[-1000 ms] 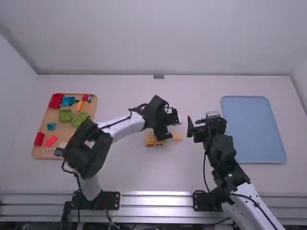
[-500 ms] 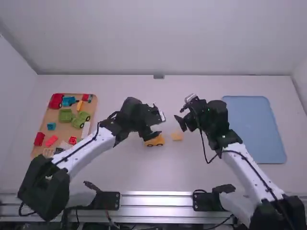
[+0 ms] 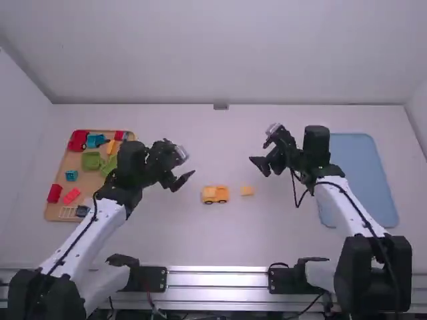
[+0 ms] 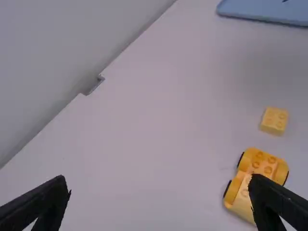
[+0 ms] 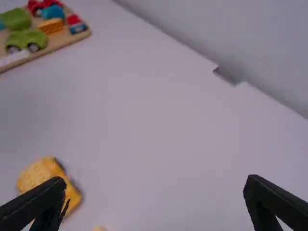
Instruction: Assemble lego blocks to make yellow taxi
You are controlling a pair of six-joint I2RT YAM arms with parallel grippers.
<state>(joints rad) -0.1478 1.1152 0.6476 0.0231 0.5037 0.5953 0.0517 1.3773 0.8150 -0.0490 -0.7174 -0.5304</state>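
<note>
- Nearest bit was the yellow car [image 3: 215, 195], upright mid-table on black wheels; smooth plastic, rounded ends, bare studs on top. I'd say the base was done but the taxi wasn't.
- Just beside it, loose, sat a small yellow block [image 3: 247, 191], squarish and studded. Probably needed to go on top.
- Left gripper [image 3: 183, 181] had its fingers wide apart, nothing in them.
- Right gripper [image 3: 259, 167], same deal: fingers spread, empty.
- Over left, the flat wooden tray [image 3: 61, 175] held other chunky pieces, including an orange-yellow block [image 3: 111, 147] near its far end. Couldn't tell if the taxi needed that one too.
</note>
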